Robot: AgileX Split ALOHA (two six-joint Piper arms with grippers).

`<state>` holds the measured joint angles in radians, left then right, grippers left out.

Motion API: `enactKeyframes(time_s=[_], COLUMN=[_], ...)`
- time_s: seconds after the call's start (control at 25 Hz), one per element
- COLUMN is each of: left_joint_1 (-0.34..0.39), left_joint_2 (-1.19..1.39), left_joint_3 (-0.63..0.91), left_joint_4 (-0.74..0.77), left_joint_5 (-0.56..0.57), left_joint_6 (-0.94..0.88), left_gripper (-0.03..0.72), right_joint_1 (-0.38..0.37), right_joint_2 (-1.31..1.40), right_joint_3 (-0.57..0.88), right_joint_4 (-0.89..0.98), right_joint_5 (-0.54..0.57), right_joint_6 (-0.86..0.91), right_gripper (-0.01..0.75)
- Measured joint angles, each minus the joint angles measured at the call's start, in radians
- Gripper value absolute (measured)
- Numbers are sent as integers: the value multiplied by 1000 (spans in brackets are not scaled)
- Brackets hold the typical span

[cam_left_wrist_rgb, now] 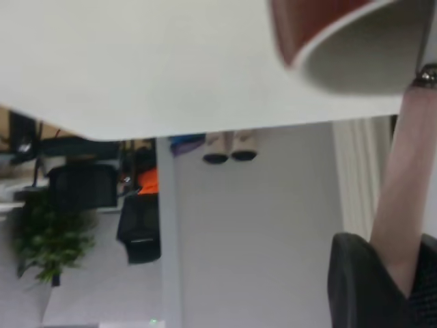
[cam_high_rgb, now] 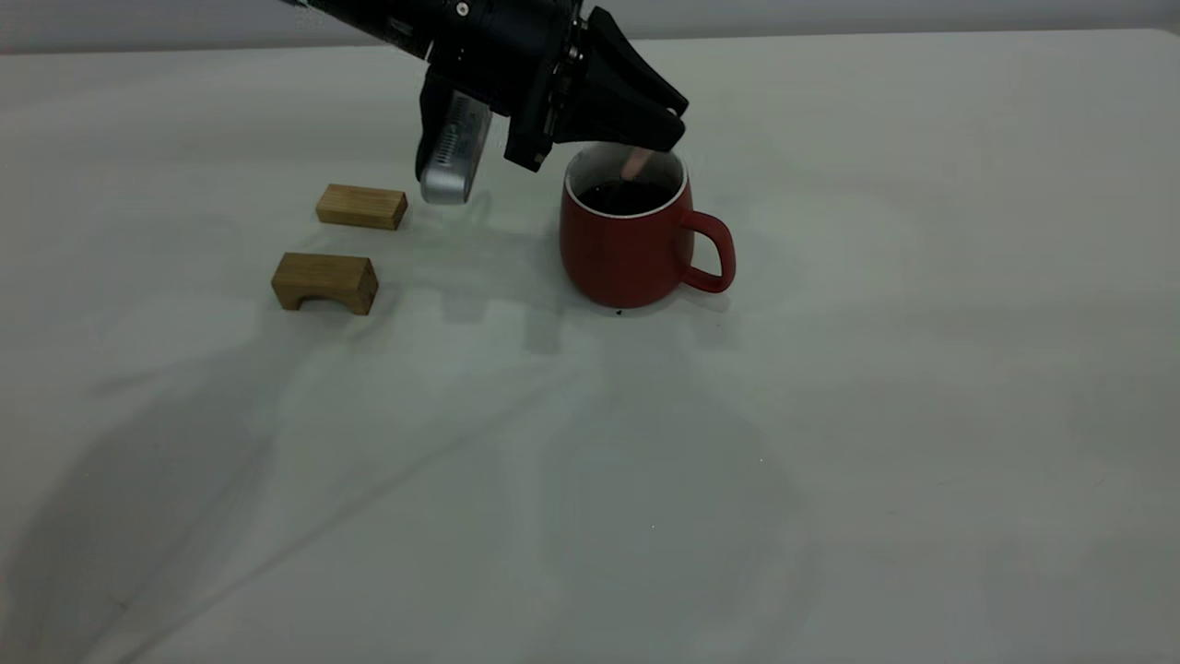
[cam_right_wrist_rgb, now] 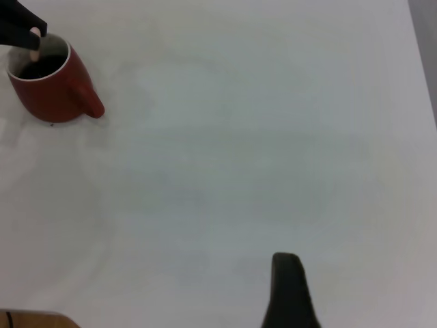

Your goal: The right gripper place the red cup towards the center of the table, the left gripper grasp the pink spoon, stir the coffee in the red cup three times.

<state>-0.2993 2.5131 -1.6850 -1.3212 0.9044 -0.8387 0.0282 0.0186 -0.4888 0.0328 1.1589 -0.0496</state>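
The red cup [cam_high_rgb: 636,249] stands upright near the middle of the table [cam_high_rgb: 830,415], with its handle toward the right side. Dark coffee [cam_high_rgb: 627,196] fills it. My left gripper [cam_high_rgb: 668,129] hovers over the cup's far rim, shut on the pink spoon [cam_high_rgb: 634,166], which slants down into the coffee. In the left wrist view the pink handle [cam_left_wrist_rgb: 410,178] runs from between the dark jaws up to the cup's white rim [cam_left_wrist_rgb: 355,61]. The right wrist view shows the cup [cam_right_wrist_rgb: 48,92] far off, and only a dark part of my right gripper [cam_right_wrist_rgb: 287,294], well away from it.
Two tan wooden blocks lie left of the cup, a flat one [cam_high_rgb: 361,206] and an arched one [cam_high_rgb: 324,281]. Wide bare tabletop spreads in front of and to the right of the cup.
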Motion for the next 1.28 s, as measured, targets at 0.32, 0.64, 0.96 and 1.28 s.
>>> enactKeyframes(time_s=[0.32,0.64,0.96,1.28], left_joint_1=[0,0,-1,-1], left_joint_2=[0,-34,-280,-493], left_joint_3=[-2,-44,-178,-180], left_joint_4=[17,227,939,1368], left_joint_5=[-7,35,264,264], left_joint_6=[-3,-11,177,606], left_gripper=[334,389,389,389], right_joint_1=[0,0,0,0], right_joint_2=[0,0,0,0], right_joint_3=[0,0,0,0], right_joint_4=[0,0,0,0], right_joint_5=[0,0,0,0], right_joint_6=[0,0,0,0], right_gripper=[583,583,583,583])
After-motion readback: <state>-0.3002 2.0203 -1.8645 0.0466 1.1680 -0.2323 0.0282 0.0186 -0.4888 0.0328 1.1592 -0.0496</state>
